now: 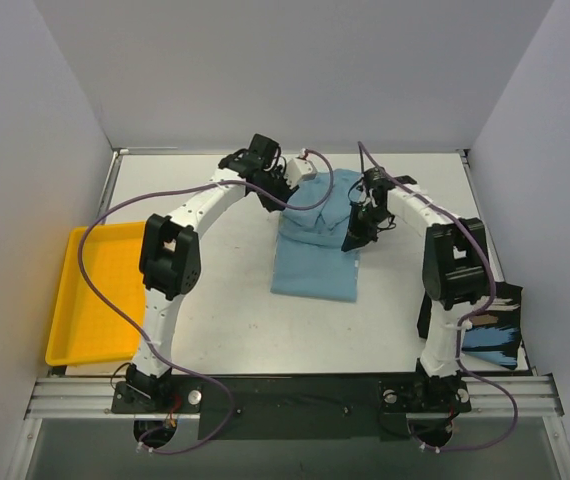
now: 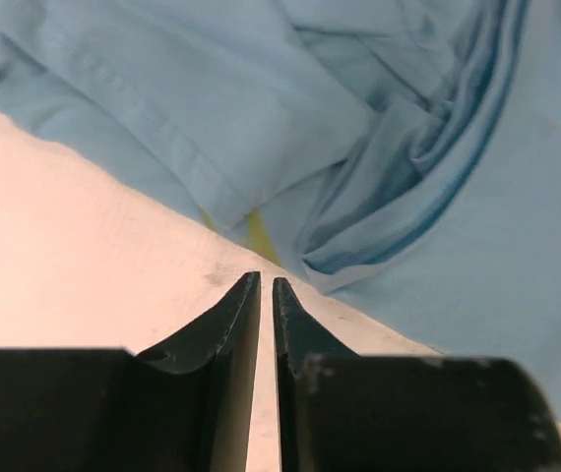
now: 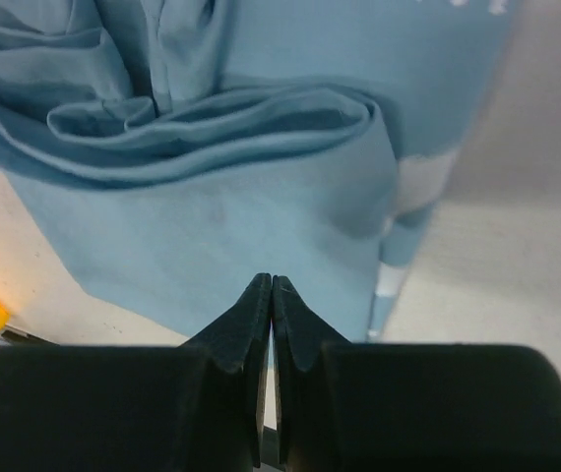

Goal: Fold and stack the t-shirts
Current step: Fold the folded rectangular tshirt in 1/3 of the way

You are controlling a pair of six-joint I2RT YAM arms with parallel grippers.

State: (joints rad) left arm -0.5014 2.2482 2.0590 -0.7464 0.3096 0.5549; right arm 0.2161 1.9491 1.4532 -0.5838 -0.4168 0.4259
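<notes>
White table [image 1: 235, 320] holds light blue shirt [image 1: 315, 262], half folded, bunched and wrinkled at far end; left gripper [image 2: 266, 285] and right gripper [image 3: 272, 280] both pinched together, empty

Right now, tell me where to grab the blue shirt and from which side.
Probably the blue shirt by its bunched far end, not its flat near half: raised folds offer an edge. Come from both sides: left gripper on the left folds, right gripper on the right. Both are shut; open them first.
</notes>
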